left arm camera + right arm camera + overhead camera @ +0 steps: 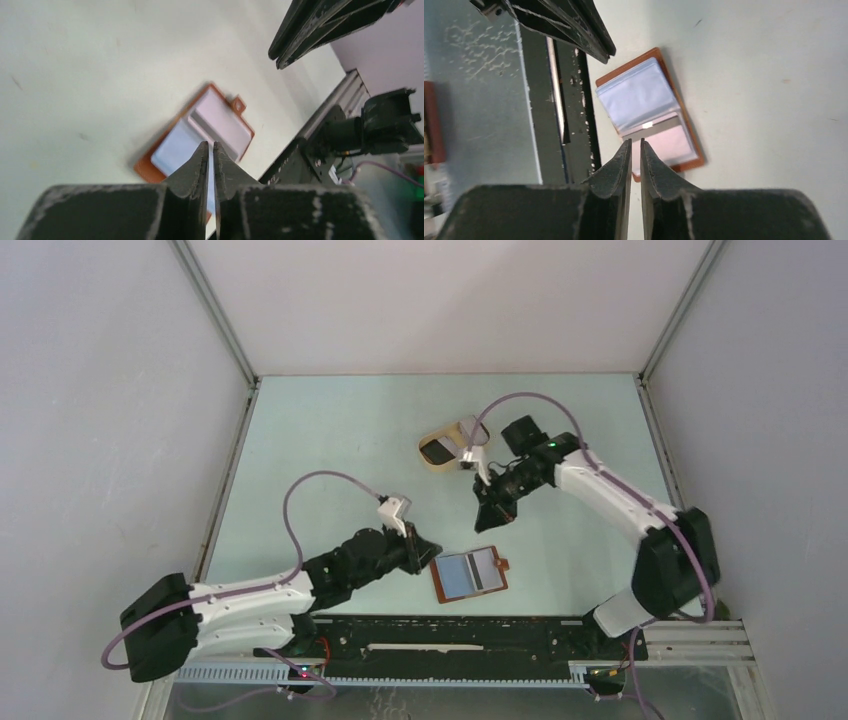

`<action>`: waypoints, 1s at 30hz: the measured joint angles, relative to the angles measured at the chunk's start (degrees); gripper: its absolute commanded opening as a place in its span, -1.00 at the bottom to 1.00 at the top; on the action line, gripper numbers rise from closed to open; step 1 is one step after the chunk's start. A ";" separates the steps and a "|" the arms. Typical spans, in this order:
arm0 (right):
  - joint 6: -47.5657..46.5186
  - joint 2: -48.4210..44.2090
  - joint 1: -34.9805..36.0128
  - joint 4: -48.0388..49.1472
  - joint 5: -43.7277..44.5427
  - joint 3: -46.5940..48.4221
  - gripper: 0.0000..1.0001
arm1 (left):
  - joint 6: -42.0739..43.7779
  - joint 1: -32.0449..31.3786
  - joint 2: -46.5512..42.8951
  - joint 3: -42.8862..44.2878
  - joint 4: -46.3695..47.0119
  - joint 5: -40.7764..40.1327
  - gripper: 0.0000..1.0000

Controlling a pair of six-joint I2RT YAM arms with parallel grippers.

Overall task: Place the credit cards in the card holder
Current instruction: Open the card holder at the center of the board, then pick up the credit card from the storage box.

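Care matters: near the open reddish-brown leather card holder (470, 575) the left gripper (432, 558) and right gripper (488, 515) stand pinched together, empty as far as we see, so we should open wide before taking the dark card (436, 450) from the beige oval tray (447, 432) beyond it.

Likely robotics lab: white enclosure panels (90, 390), aluminium framing (215, 310), table-bolted arms (250, 595).

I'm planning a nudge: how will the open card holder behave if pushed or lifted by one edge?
The card holder lies open and flat, so it likely slides rather than tips. Lifted by one edge, its fold would probably let it flop shut. Its glossy sleeves look slippery.
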 measured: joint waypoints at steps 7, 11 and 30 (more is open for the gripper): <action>-0.33 -16.65 -4.28 4.61 8.66 0.11 0.59 | 18.49 0.42 -7.10 12.35 -7.87 -8.15 -0.28; 2.89 -22.08 -7.26 10.82 13.31 0.37 0.94 | 27.63 2.93 -8.59 14.95 -5.64 -10.58 0.37; 19.15 17.25 -8.33 19.47 30.27 32.39 0.99 | 26.34 27.45 7.30 22.21 4.94 3.04 0.71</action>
